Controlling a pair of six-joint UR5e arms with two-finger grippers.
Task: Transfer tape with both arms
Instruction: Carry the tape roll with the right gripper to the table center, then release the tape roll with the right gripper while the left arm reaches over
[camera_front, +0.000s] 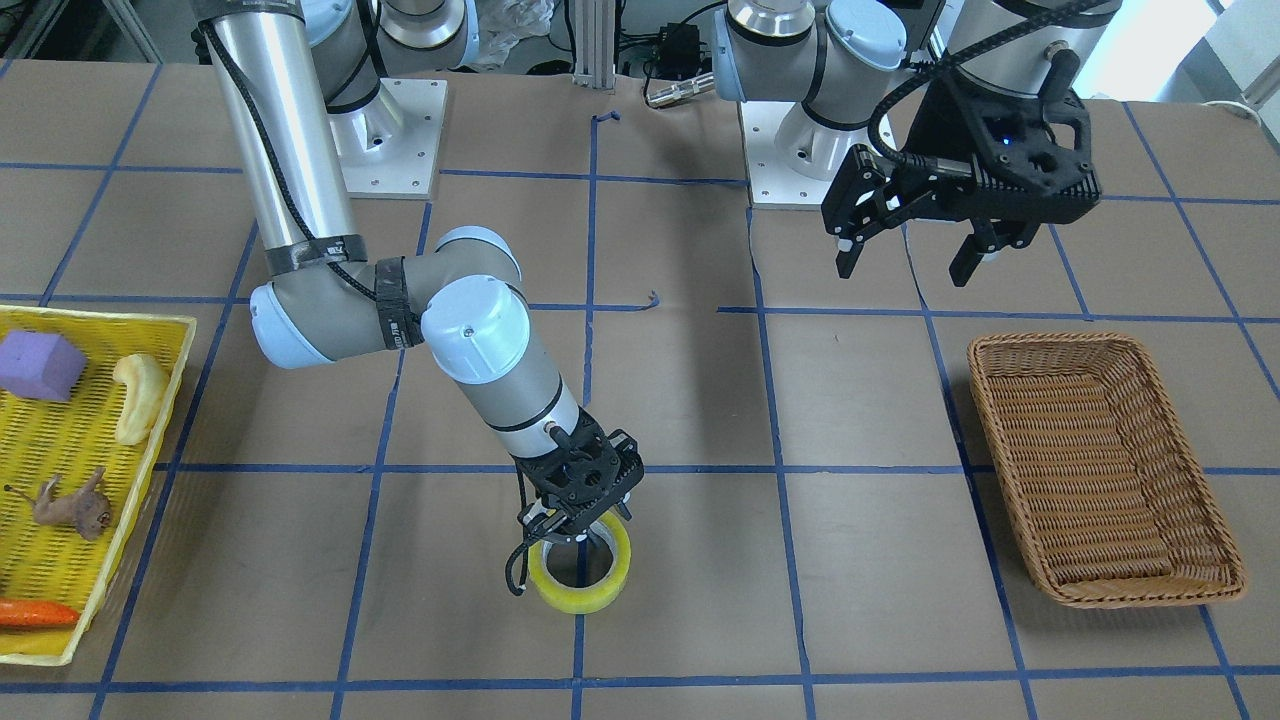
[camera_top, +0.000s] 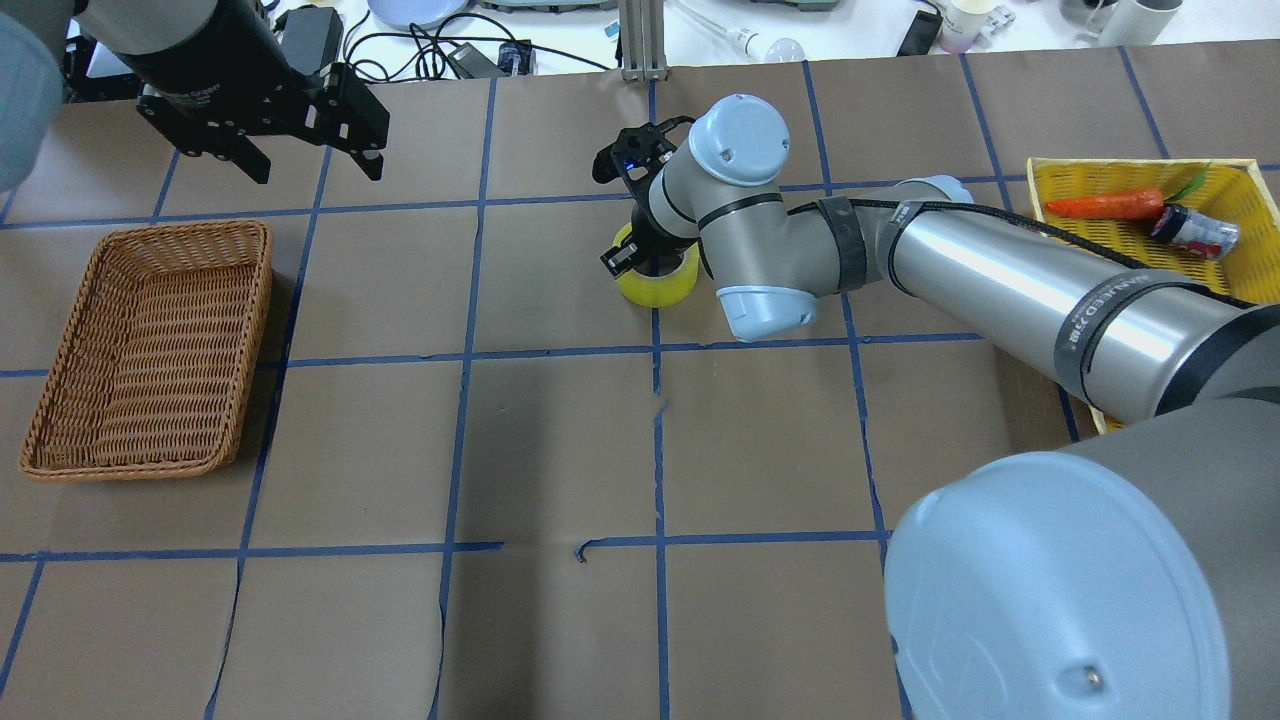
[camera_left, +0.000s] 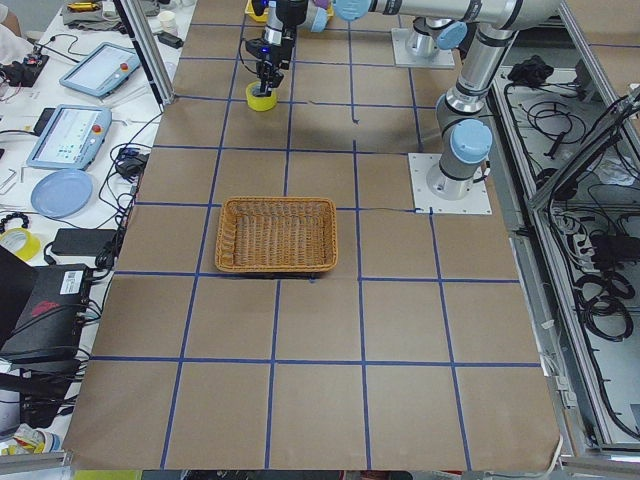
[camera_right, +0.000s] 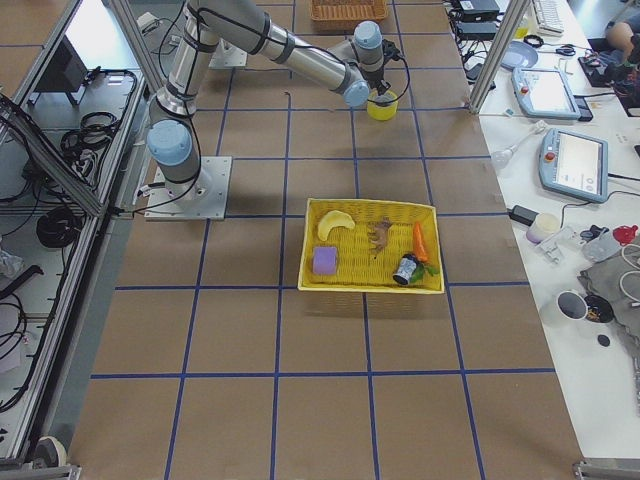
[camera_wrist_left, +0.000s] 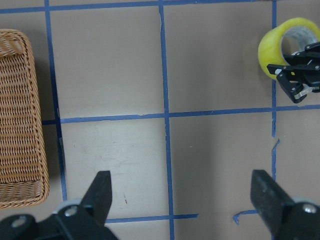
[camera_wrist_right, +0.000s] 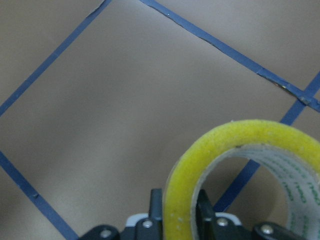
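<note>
The yellow tape roll (camera_front: 592, 592) is at the middle of the table, where a blue grid line runs, seen from above (camera_top: 655, 289) and in the left wrist view (camera_wrist_left: 275, 47). My right gripper (camera_front: 566, 540) reaches down onto it. In the right wrist view (camera_wrist_right: 177, 212) its two fingers are opening around the roll's wall (camera_wrist_right: 240, 145), one inside the core and one outside. I cannot tell whether the roll rests on the table or is just off it. My left gripper (camera_front: 905, 262) hangs open and empty high above the table near its base (camera_top: 310, 170).
A brown wicker basket (camera_front: 1040, 345) lies on the left arm's side (camera_top: 150, 232), empty. A yellow tray (camera_front: 180, 340) on the right arm's side holds a purple block, a pale banana toy, a carrot and other small items. Blue tape lines grid the brown table.
</note>
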